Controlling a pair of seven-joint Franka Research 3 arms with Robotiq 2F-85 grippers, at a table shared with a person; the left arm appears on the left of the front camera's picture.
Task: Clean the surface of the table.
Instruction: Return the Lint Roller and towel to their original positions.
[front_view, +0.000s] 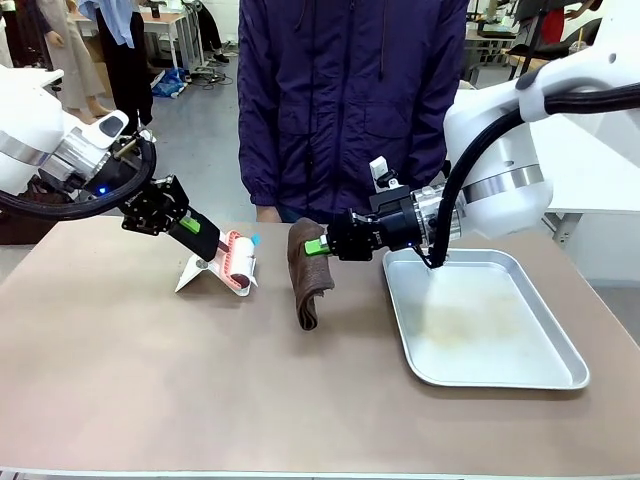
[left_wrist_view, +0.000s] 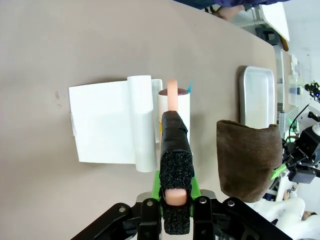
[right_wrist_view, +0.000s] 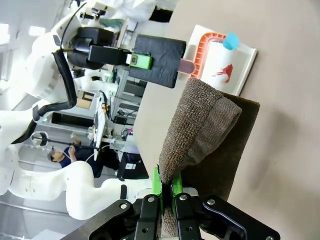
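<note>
Front view: right end effector (front_view: 318, 246) pinches limp brown cloth (front_view: 306, 285), frame centre; left end effector (front_view: 205, 240) clamps roller handle (left_wrist_view: 172, 95). Tabletop (front_view: 150, 380) rigid, smooth; cloth should wipe easily.

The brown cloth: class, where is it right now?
In the front view the brown cloth hangs mid-table from the shut right gripper, its lower end above the table, between the lint roller and the tray.

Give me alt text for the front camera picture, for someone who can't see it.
Two robot arms work over a beige table: the right hand holds a brown cloth hanging above the tabletop, the left hand grips a lint roller by its handle. A metal tray lies at right; a person stands opposite.
</note>
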